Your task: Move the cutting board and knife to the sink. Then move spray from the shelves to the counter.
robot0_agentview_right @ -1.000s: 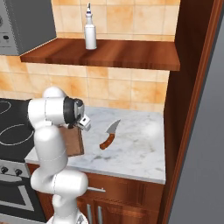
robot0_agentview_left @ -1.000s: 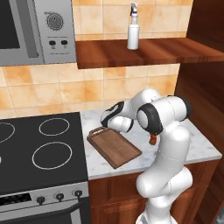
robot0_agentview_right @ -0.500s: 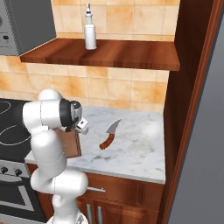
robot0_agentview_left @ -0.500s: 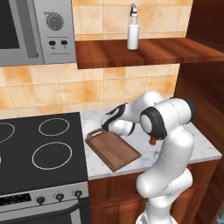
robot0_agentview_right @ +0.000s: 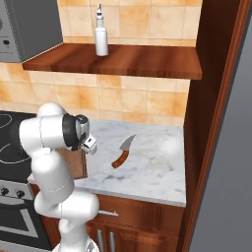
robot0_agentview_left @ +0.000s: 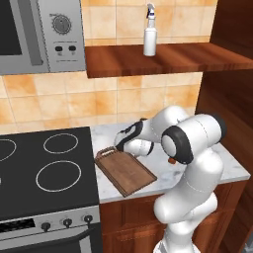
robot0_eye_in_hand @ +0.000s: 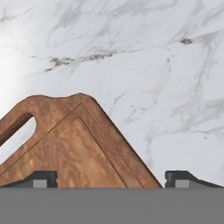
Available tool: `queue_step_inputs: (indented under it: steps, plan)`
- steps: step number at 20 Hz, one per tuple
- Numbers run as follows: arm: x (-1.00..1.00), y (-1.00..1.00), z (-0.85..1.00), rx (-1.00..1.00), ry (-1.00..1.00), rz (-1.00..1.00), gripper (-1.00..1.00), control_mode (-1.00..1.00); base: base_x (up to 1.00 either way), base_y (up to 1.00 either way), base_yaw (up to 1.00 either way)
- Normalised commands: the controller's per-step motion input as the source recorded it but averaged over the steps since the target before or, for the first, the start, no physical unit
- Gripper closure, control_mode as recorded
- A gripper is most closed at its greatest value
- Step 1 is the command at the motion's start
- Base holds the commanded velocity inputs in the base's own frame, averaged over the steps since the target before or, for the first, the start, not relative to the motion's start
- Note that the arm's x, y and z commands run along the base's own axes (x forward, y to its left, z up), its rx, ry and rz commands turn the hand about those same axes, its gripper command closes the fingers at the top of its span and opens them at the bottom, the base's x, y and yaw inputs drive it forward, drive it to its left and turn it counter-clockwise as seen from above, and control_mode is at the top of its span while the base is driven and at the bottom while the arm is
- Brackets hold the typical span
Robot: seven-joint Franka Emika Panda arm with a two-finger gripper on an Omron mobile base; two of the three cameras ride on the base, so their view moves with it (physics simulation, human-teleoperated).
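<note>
The brown cutting board [robot0_agentview_left: 126,171] lies flat on the marble counter [robot0_agentview_left: 217,165] beside the stovetop, its loop handle pointing to the back left. My gripper [robot0_agentview_left: 120,146] is open and touching the board near its handle end. In the hand view the board's handle corner [robot0_eye_in_hand: 74,146] sits between my spread fingertips [robot0_eye_in_hand: 42,178]. The knife [robot0_agentview_right: 123,151] rests on the counter to the right of the board, curved blade pointing to the wall. The white spray [robot0_agentview_left: 149,35] stands upright on the wooden shelves [robot0_agentview_left: 163,57] above. The sink is out of view.
A black stovetop [robot0_agentview_left: 44,170] borders the board on the left, with a microwave [robot0_agentview_left: 39,34] mounted above it. A tall dark wooden cabinet wall [robot0_agentview_right: 216,98] closes off the counter on the right. Bare marble [robot0_agentview_right: 157,167] stretches right of the knife.
My hand has moved slightly toward the front edge of the counter, taking the cutting board along. Its jaws stayed open. The board has shifted slightly toward the front left; the knife and spray have not moved.
</note>
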Motion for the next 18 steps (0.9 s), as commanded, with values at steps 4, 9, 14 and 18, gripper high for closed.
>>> queue_step_inputs:
  steps: [4, 9, 14, 18]
  plan:
    - [-0.59, 0.16, -0.37, 0.00, 0.06, 0.02, -1.00, -1.00, 0.00, 0.00, 0.00]
    - [-0.62, 0.18, -0.38, -0.01, 0.07, 0.04, -1.00, -1.00, 0.00, 0.00, 0.00]
    - [-0.65, 0.18, -0.39, -0.03, 0.07, 0.06, -1.00, -1.00, 0.00, 0.00, 0.00]
    - [-0.67, 0.18, -0.40, -0.03, 0.09, 0.08, -1.00, -1.00, 0.00, 0.00, 0.00]
